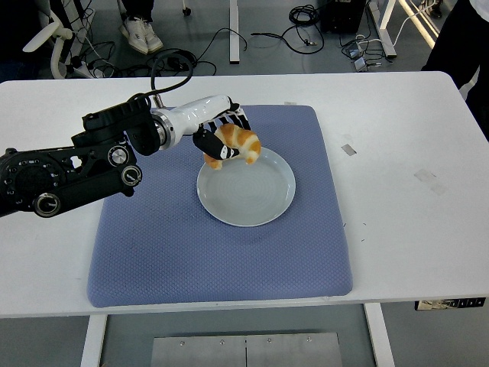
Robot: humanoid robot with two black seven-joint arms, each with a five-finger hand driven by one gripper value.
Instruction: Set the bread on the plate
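Lab, floor cables (229, 38), desk legs (235, 30)

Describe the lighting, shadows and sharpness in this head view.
Head view: even, soft overhead light; the white table is bright without harsh glare; only a faint shadow lies under the plate rim; the left hand and bread look sharp, unblurred.

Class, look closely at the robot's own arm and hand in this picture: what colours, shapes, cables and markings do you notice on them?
The left arm is black and bulky, with round silver-rimmed joint discs along its side. A glossy white tapered forearm cover leads to the left hand, which has black fingers with white stripes. A black cable loops up from the arm near the wrist. No right arm shows.
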